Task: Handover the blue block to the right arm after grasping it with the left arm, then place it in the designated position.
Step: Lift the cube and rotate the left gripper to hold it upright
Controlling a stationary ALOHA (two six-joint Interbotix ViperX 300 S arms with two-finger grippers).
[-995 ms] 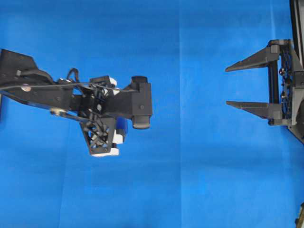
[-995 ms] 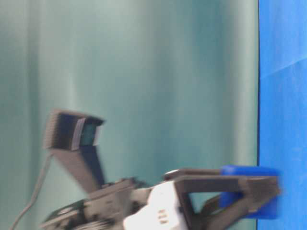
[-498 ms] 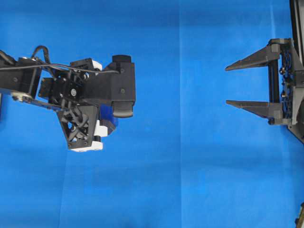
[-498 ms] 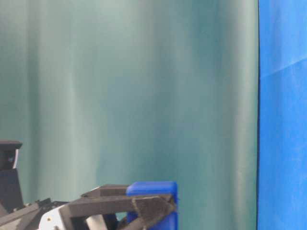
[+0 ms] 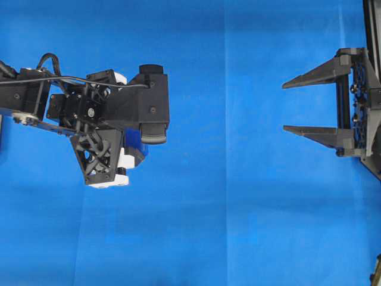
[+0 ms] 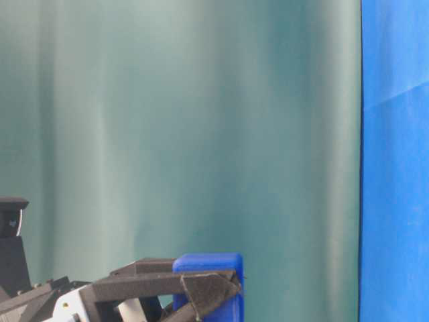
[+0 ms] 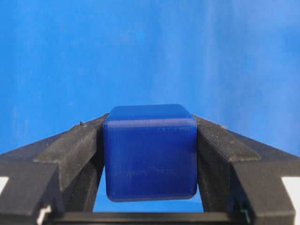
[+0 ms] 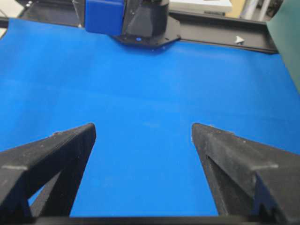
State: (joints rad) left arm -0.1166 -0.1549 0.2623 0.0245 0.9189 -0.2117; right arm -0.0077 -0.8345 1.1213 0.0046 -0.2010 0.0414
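The left wrist view is giving the plainest look at the grip: the blue block (image 7: pixel 150 152) is sitting squarely between the two black fingers (image 7: pixel 77 150) of the left gripper (image 7: pixel 150 154), each finger pressing flat against one side of it, so the jaws are clenched on the block. Behind it only the blue cloth (image 7: pixel 150 47) is showing, soft and out of focus.

From overhead, the same block (image 5: pixel 134 140) is showing as little more than a dark blue sliver under the left arm's (image 5: pixel 89 110) black wrist housing, with a white finger mount just beside it; the grip itself is hidden there. That view is showing instead how far apart the two arms are: the right gripper (image 5: pixel 286 107) is sitting well off at the right edge, its two pointed fingers aimed toward the left arm and spread wide with nothing between them.

The table-level view is catching the block (image 6: pixel 208 265) at its bottom edge against a green curtain (image 6: pixel 201 121), clear of the cloth, with a finger crossing its face.

The right wrist view is looking out between its own spread fingers (image 8: pixel 51 154) across bare cloth, and the block (image 8: pixel 104 16) is appearing far off at the top, held in the left arm.
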